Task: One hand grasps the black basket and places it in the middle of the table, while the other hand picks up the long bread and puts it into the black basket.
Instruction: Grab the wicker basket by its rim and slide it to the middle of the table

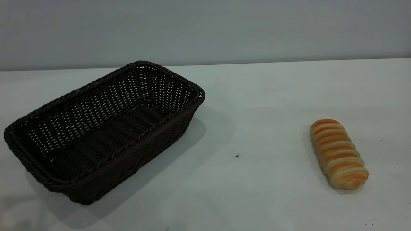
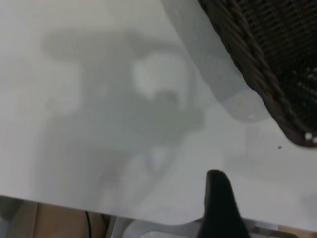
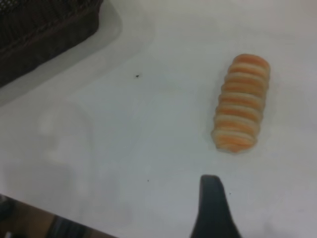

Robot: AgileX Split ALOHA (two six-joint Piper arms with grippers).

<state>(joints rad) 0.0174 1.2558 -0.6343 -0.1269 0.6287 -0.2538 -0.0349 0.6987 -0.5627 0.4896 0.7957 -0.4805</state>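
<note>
The black basket (image 1: 102, 128) stands empty on the left part of the white table (image 1: 257, 106), set at an angle. A corner of it shows in the left wrist view (image 2: 267, 64) and in the right wrist view (image 3: 44, 29). The long bread (image 1: 338, 154) lies flat on the right part of the table, striped side up, and also shows in the right wrist view (image 3: 242, 101). My left gripper (image 2: 220, 208) hovers above bare table short of the basket's corner. My right gripper (image 3: 213, 208) hovers above bare table a little short of the bread. Neither gripper shows in the exterior view.
A tiny dark speck (image 1: 237, 156) lies on the table between basket and bread. A grey wall (image 1: 205, 29) stands behind the table's far edge. The table's near edge shows in both wrist views.
</note>
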